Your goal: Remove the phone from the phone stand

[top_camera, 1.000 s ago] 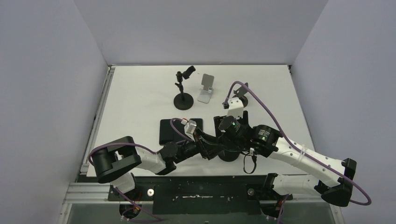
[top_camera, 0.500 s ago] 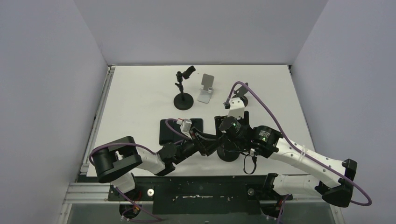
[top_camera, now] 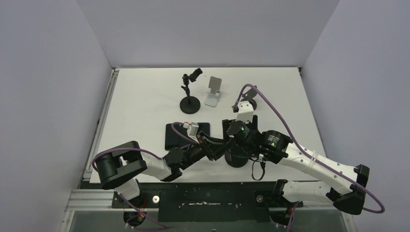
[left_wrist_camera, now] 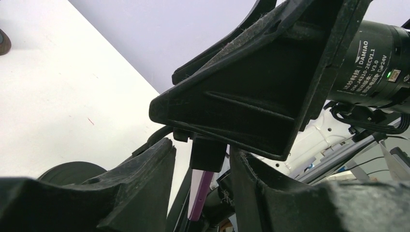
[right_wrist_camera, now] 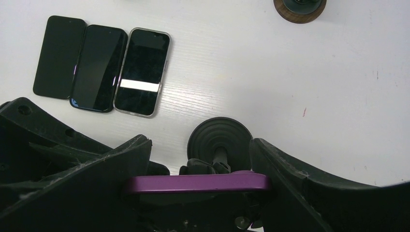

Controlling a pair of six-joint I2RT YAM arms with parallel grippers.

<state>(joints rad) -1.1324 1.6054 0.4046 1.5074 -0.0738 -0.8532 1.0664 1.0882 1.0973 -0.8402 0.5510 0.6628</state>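
A purple phone (right_wrist_camera: 196, 183) sits on edge in a black phone stand with a round base (right_wrist_camera: 220, 137). My right gripper (right_wrist_camera: 196, 191) is shut on the phone, one finger at each end; in the top view it (top_camera: 235, 147) hangs over the stand's base (top_camera: 235, 160). My left gripper (left_wrist_camera: 203, 164) is open. Its fingers flank the stand's black clamp block (left_wrist_camera: 209, 153), with small gaps on both sides. The phone's purple edge (left_wrist_camera: 202, 195) shows below the block. In the top view the left gripper (top_camera: 221, 147) meets the right one, and the phone is hidden.
Three dark phones (right_wrist_camera: 101, 65) lie flat side by side left of the stand, also in the top view (top_camera: 175, 137). A black clamp stand (top_camera: 189, 101) and a silver stand (top_camera: 213, 91) are at the back. A round base (right_wrist_camera: 300, 6) lies farther right.
My left wrist has moved slightly forward. The right gripper and the phone have hardly moved.
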